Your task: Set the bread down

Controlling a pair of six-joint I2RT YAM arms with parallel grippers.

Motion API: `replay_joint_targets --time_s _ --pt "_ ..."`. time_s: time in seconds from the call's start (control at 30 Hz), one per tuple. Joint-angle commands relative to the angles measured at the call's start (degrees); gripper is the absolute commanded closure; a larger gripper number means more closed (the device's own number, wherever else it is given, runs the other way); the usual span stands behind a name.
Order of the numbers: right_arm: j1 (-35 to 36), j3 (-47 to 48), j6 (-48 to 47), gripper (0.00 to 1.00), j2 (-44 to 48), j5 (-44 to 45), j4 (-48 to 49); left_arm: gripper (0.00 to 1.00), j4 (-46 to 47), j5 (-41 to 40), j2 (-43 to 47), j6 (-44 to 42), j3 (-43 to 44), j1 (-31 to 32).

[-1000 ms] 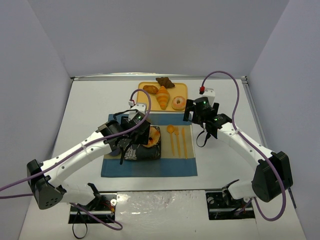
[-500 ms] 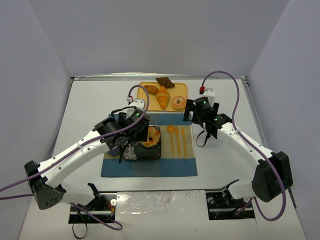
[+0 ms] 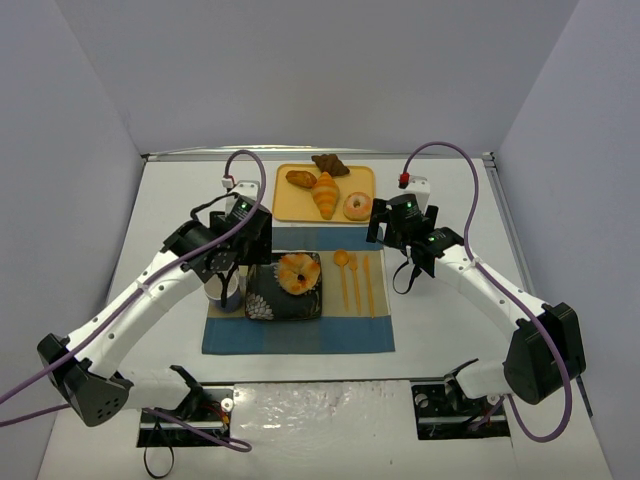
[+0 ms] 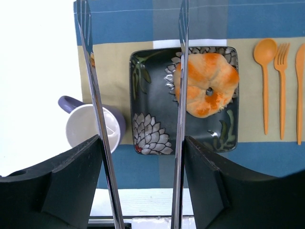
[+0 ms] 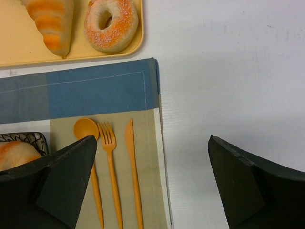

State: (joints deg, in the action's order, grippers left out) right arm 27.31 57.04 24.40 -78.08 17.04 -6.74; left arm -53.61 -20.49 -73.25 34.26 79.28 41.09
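Two thin metal fingers [image 4: 179,133] of your left gripper [image 4: 133,9] stood spread apart: released, nothing between them.

The bread [image 4: 207,85] lay free on the dark flowered plate [image 4: 152,95], beneath the tool and toward its right-finger side. In the left wrist view that finger crossed in front of the bun's left edge. From the top view the tool sat off to the plate's left, so you were not touching the bun.

A mug [image 4: 93,129] stood under the left finger, just beside the plate. Both rested on the blue and tan placemat [image 4: 228,19].

Beyond the right finger an orange spoon [image 4: 265,52], fork [image 4: 282,57] and knife [image 4: 301,71] lay side by side on the mat.

Your right gripper [image 3: 404,272] hung over the mat's right edge. Its jaws were wide apart and empty, and the fingertips were in its own camera's view.

Ahead of it sat the yellow tray [image 5: 19,52], which carried a donut [image 5: 110,24] and a croissant [image 5: 50,21]. White table [image 5: 228,71] lay to its right.
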Motion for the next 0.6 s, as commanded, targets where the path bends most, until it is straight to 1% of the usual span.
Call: replay_joint_targets --time_s 0.0,0.3,0.57 --pt "-0.4 1.5 0.2 0.00 2.5 0.2 2.1 0.38 1.9 1.5 2.3 -3.2 2.9 -3.1" --pt "-0.3 1.7 0.0 0.00 2.5 0.2 2.1 0.38 3.4 5.8 0.9 -7.2 4.3 -11.2" --pt "-0.4 2.2 -0.2 0.00 1.9 0.2 2.1 0.38 4.7 8.3 0.5 -8.9 4.3 -15.9"
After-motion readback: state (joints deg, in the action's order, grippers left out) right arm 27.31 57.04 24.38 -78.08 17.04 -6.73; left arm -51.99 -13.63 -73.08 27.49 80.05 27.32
